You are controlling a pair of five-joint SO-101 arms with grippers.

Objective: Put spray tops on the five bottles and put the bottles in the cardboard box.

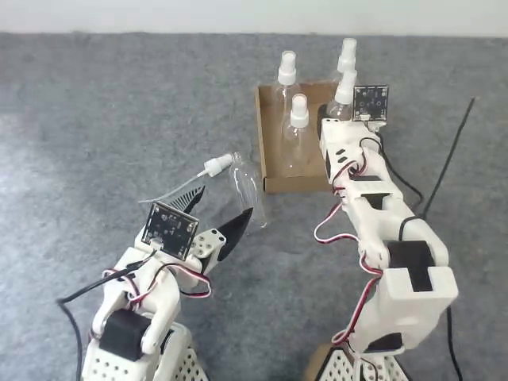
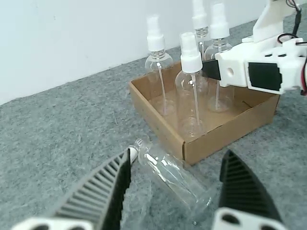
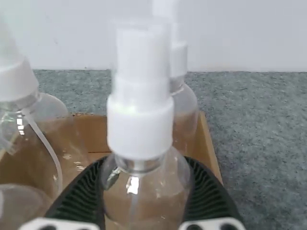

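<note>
A clear bottle (image 1: 246, 186) (image 2: 172, 175) lies on its side on the grey carpet beside the cardboard box (image 1: 266, 151) (image 2: 216, 139), its neck uncapped. A loose spray top (image 1: 218, 165) with its tube lies at that neck. My left gripper (image 1: 224, 202) (image 2: 177, 163) hangs open above the lying bottle, one finger on each side. In the box, my right gripper (image 1: 337, 111) (image 3: 144, 191) is shut on an upright capped bottle (image 1: 344, 86) (image 2: 218, 91) (image 3: 141, 129). Three more capped bottles (image 1: 299, 119) (image 1: 286, 75) (image 1: 347, 51) stand in the box.
The right arm (image 1: 381, 222) stretches along the box's right side, with red and white wires looping off it. A black cable (image 1: 448, 159) runs across the carpet to its right. Open carpet (image 1: 119, 119) spreads to the left of the box.
</note>
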